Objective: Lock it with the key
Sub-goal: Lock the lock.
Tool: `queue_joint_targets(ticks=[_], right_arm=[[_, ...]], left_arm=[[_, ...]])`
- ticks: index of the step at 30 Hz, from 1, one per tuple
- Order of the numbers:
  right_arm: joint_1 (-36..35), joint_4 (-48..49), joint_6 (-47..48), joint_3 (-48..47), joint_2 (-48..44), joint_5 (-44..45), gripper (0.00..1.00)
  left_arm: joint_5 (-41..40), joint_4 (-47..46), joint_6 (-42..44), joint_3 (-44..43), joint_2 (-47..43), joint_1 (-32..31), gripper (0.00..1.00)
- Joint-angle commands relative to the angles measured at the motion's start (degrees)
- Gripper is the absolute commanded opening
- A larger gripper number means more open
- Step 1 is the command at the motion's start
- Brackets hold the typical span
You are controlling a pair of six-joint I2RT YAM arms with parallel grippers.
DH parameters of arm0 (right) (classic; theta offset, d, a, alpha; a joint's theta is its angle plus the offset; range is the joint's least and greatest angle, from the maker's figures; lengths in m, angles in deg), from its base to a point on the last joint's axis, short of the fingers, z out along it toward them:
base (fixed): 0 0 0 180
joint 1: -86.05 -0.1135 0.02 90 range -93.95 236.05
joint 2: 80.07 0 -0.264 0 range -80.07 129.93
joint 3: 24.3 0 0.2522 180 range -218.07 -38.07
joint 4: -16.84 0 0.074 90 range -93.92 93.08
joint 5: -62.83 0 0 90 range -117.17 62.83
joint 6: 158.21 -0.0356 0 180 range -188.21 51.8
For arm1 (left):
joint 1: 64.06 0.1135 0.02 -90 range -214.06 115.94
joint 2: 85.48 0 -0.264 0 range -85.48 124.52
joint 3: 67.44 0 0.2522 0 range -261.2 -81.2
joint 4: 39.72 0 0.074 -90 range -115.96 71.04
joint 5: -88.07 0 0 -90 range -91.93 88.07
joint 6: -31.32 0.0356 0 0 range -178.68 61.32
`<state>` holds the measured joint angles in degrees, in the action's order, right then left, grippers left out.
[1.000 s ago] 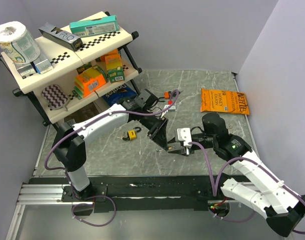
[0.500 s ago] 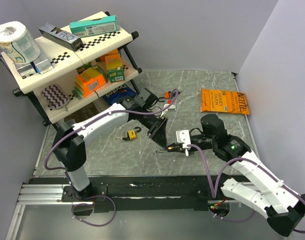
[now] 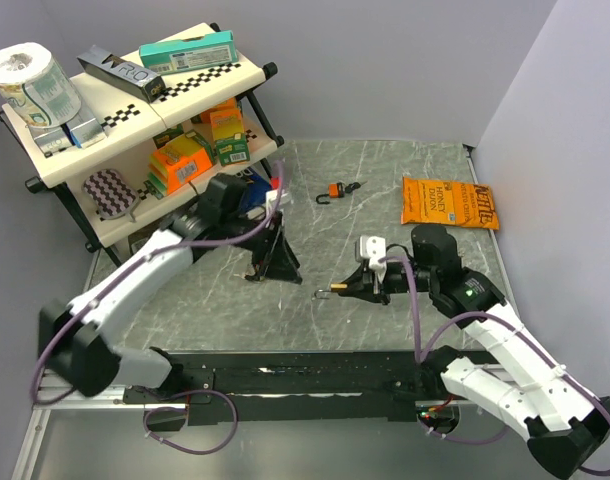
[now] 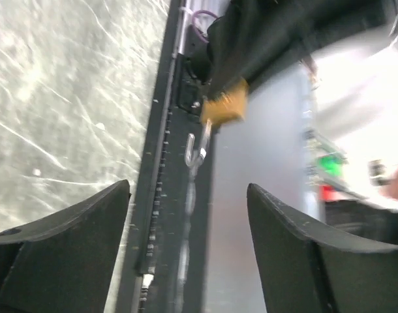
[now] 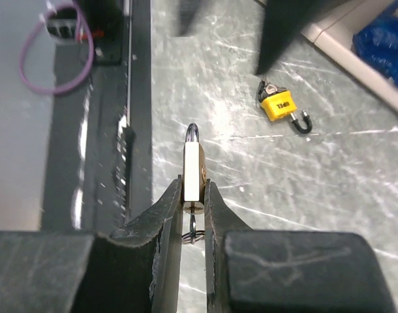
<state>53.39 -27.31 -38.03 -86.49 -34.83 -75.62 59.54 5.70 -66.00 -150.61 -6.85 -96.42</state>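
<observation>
Two moves just finished: my left gripper (image 3: pixel 273 268), spread, has swung away left, so my right gripper (image 5: pixel 192 187) alone pinches the brass padlock (image 5: pixel 191 163).

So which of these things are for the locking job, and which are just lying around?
For the job:
- brass padlock, pinched in the right fingers
- yellow padlock, with what looks like a key in it

Just lying about:
- chips bag
- toilet roll
- boxes on the shelf
- orange padlock
</observation>
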Motion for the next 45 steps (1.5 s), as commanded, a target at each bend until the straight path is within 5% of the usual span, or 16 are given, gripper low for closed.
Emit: queue_joint_targets(ticks=[1,6,10,22,29,32,34,35,38,45], right_arm=[[3.0,7.0,-13.4,-0.9,1.3,-6.2,0.00],[4.7,9.7,-21.2,-2.2,3.2,-9.9,0.00],[5.0,11.0,-23.8,-3.0,4.1,-12.3,0.00],[5.1,9.5,-23.0,-2.8,3.1,-13.9,0.00],[5.2,11.1,-25.1,-2.3,3.5,-13.5,0.00],[5.8,10.4,-26.4,-2.7,4.7,-13.9,0.00],[7.3,9.8,-28.8,-3.2,6.5,-15.2,0.13],[8.0,9.2,-29.6,-3.9,7.4,-17.0,0.35],[10.9,6.8,-32.5,-5.7,11.0,-19.4,0.62],[14.5,6.9,-33.2,-6.9,12.3,-21.4,0.80]], left_arm=[[-6.8,-7.8,8.6,7.8,-10.0,-1.7,0.74],[-11.1,-16.3,11.9,13.2,-15.6,-6.6,0.73],[-14.0,-13.6,15.3,11.1,-13.5,-11.7,0.70],[-16.0,-15.8,13.6,9.5,-10.3,-16.4,0.40],[-18.1,-14.9,15.1,9.7,-10.7,-16.9,0.01],[-18.1,-15.9,14.7,10.3,-11.7,-16.9,0.01],[-16.6,-16.2,14.1,10.3,-12.4,-16.9,0.01],[-16.0,-16.1,13.6,10.2,-12.4,-16.9,0.01],[-15.3,-15.4,13.5,9.7,-12.6,-16.9,0.01],[-15.2,-14.4,13.5,9.3,-13.2,-16.9,0.01]])
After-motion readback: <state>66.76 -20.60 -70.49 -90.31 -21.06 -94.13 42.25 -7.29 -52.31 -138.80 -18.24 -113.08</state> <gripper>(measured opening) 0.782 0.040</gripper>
